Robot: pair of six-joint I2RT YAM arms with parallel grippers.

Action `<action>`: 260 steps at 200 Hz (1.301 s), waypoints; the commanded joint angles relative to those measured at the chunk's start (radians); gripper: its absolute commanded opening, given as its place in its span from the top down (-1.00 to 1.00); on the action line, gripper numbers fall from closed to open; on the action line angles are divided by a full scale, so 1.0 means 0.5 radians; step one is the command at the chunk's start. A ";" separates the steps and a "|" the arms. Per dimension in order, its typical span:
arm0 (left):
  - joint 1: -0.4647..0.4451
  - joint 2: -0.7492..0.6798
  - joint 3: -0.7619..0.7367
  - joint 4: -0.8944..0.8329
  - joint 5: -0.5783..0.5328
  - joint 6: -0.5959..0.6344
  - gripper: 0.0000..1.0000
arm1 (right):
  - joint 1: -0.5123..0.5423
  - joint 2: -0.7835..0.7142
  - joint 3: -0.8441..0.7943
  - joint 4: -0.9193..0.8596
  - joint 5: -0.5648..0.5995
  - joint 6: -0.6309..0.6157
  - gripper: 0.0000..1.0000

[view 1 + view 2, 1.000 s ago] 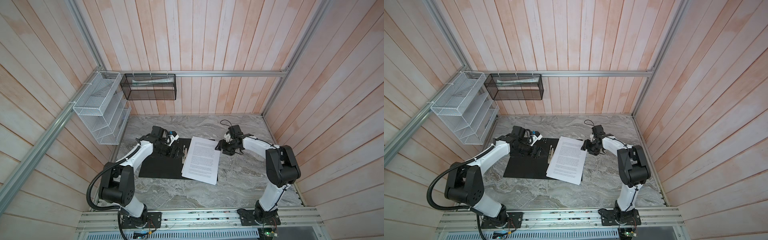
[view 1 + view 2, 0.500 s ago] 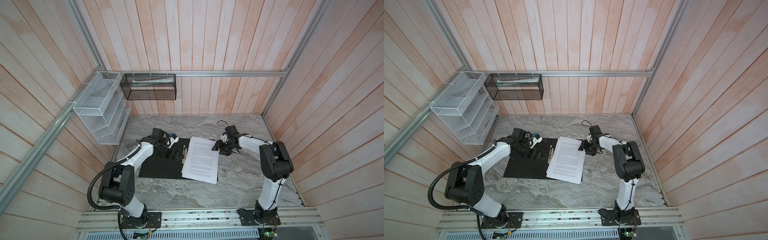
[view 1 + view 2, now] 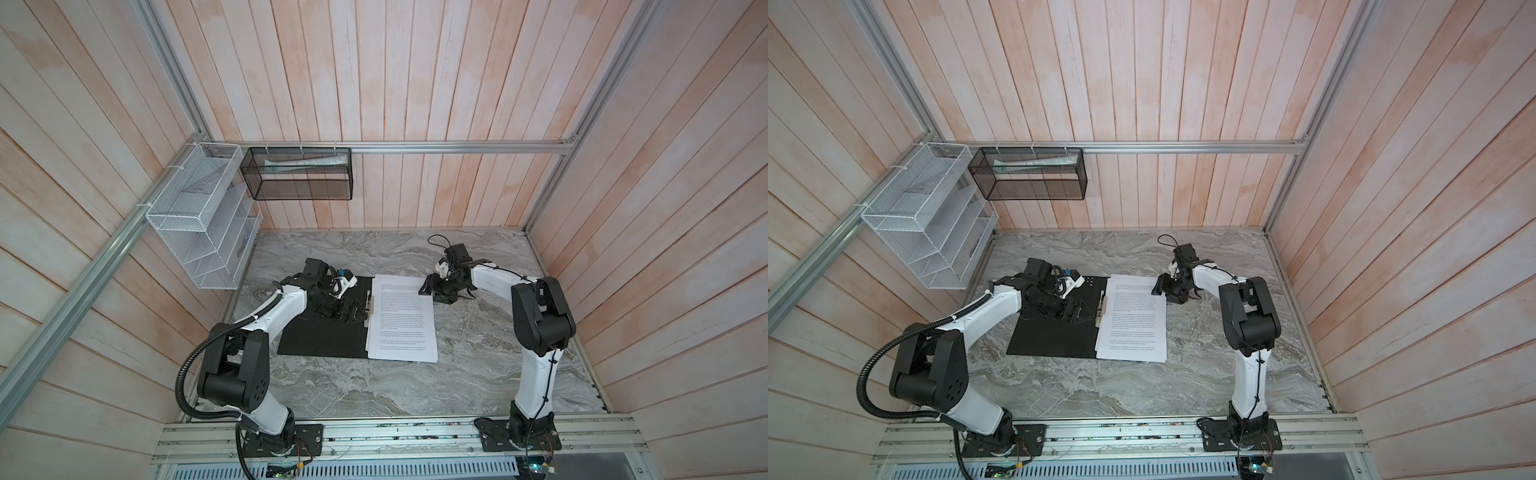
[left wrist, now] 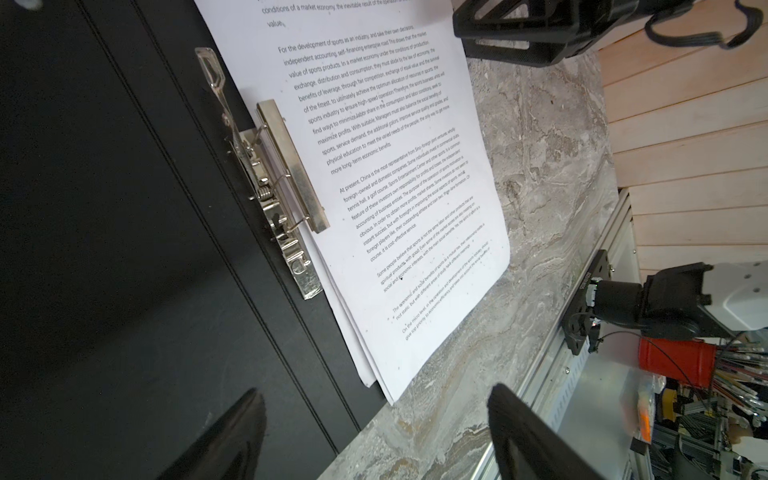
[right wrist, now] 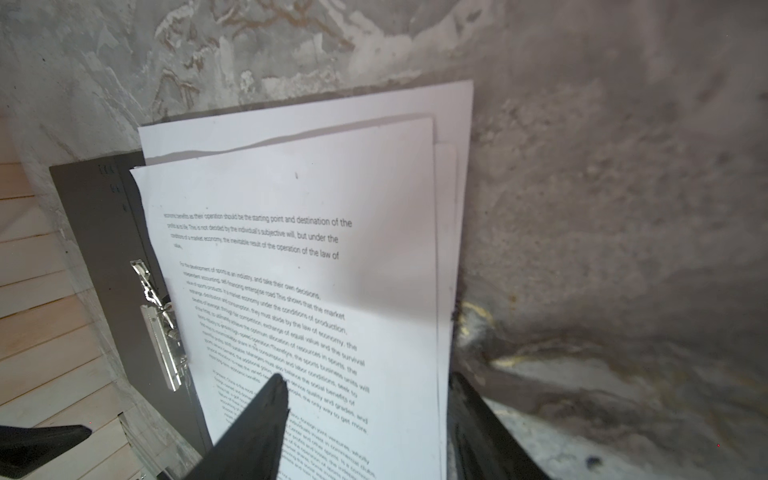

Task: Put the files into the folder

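Observation:
The folder [image 3: 320, 336] [image 3: 1050, 336] lies open on the marble table, black inside up. The files [image 3: 401, 320] [image 3: 1133, 320], white printed sheets slightly fanned, rest on its right half with one long edge at the metal spine clip [image 4: 286, 166]. My left gripper [image 3: 353, 311] [image 4: 374, 395] hovers open over the folder [image 4: 104, 249] beside the clip, holding nothing. My right gripper [image 3: 428, 286] [image 5: 368, 380] is open at the far right corner of the files [image 5: 291, 199]. One finger sits over the top sheet, the other just outside the sheets' edge.
A white wire rack [image 3: 203, 220] hangs on the left wall. A black mesh basket [image 3: 299, 174] with a rolled item inside hangs on the back wall. Wooden walls enclose the table on three sides. An aluminium rail [image 3: 374, 436] runs along the front.
My right arm has swung in and its gripper has moved left to the sheets' far right corner. The left arm and folder have stayed nearly put, but the files have turned from slanted to nearly straight with the folder.

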 commanded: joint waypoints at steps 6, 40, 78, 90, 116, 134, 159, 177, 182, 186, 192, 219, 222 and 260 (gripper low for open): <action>0.016 0.022 -0.030 0.048 -0.031 -0.010 -0.73 | 0.044 0.080 0.106 -0.136 -0.007 -0.082 -0.25; 0.016 0.058 -0.015 0.054 -0.034 -0.027 -0.73 | 0.050 0.010 0.086 -0.147 0.124 -0.084 -0.26; 0.016 0.037 0.007 0.046 -0.054 -0.015 -0.73 | 0.048 -0.194 -0.008 -0.192 0.310 -0.027 -0.28; 0.016 0.030 0.022 0.045 -0.067 -0.011 -0.73 | 0.048 -0.324 -0.112 -0.179 0.329 0.017 -0.27; 0.016 0.029 0.049 0.054 -0.053 -0.029 -0.73 | 0.093 -0.623 -0.347 -0.227 0.267 0.113 -0.26; 0.016 0.038 0.065 0.073 -0.047 -0.044 -0.72 | 0.219 -0.785 -0.526 -0.260 0.195 0.170 -0.24; 0.019 0.061 0.084 0.139 -0.095 -0.060 -0.72 | 0.546 -0.869 -0.635 -0.255 0.146 0.229 -0.22; 0.027 0.083 0.099 0.233 -0.090 -0.098 -0.73 | 0.813 -0.824 -0.628 -0.214 0.171 0.314 -0.20; 0.028 0.093 0.118 0.255 -0.090 -0.113 -0.72 | 0.877 -0.806 -0.634 -0.176 0.174 0.349 -0.20; 0.028 0.104 0.140 0.270 -0.087 -0.127 -0.73 | 0.926 -0.788 -0.637 -0.145 0.167 0.371 -0.20; 0.028 0.127 0.175 0.288 -0.082 -0.143 -0.73 | 0.989 -0.752 -0.635 -0.102 0.155 0.405 -0.20; 0.041 0.229 0.347 0.359 -0.134 -0.233 -0.73 | 1.193 -0.561 -0.597 0.071 0.135 0.512 -0.19; 0.047 0.237 0.361 0.371 -0.144 -0.247 -0.72 | 1.208 -0.539 -0.594 0.092 0.130 0.526 -0.19; 0.111 0.363 0.532 0.447 -0.171 -0.314 -0.72 | 1.372 -0.258 -0.419 0.146 0.081 0.549 -0.20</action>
